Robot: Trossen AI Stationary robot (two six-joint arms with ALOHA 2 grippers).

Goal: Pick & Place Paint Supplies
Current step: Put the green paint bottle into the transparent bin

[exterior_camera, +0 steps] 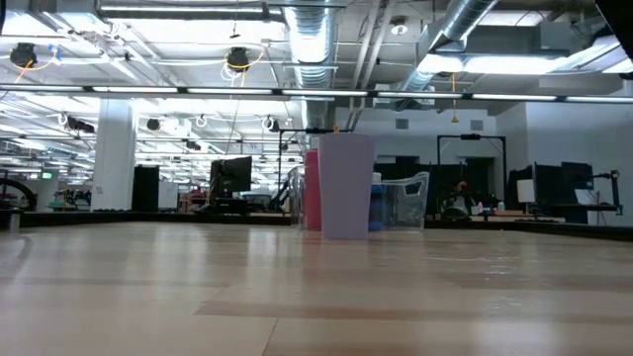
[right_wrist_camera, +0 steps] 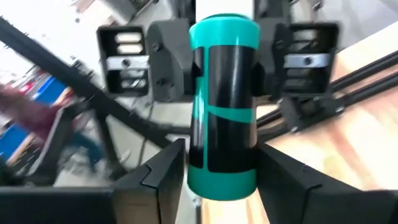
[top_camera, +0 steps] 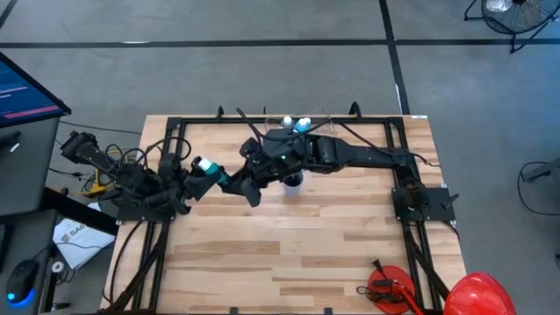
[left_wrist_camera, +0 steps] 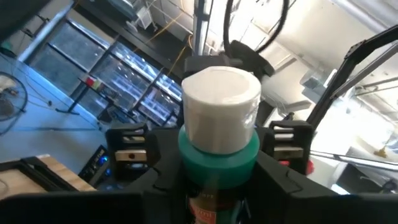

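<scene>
A teal paint bottle (top_camera: 206, 167) with a white cap (left_wrist_camera: 221, 93) and a black label (right_wrist_camera: 227, 112) is held in the air between my two grippers, over the table's left middle. My left gripper (left_wrist_camera: 217, 186) is shut on it. My right gripper (right_wrist_camera: 221, 180) is open. Its fingers stand close on either side of the bottle's other end, facing the left gripper. A clear tub (top_camera: 293, 122) with more white-capped bottles stands at the far middle. A blue-purple cup (exterior_camera: 346, 186) stands under my right arm. Neither gripper shows in the low view. My left gripper pinches the teal bottle's upper part (left_wrist_camera: 214, 177) between its two fingers, one on each side. The bottle's base points away from the gripper. The bottle is lifted clear of the table. Of my right gripper, I cannot tell whether its fingers (right_wrist_camera: 158, 174) touch the bottle.
The tub (exterior_camera: 406, 203) holds a blue bottle (exterior_camera: 377, 203), and a pink container (exterior_camera: 312, 188) stands behind the cup. A red tool (top_camera: 389, 287) and a red rounded object (top_camera: 477, 293) lie at the near right corner. A black frame (top_camera: 175, 127) borders the table.
</scene>
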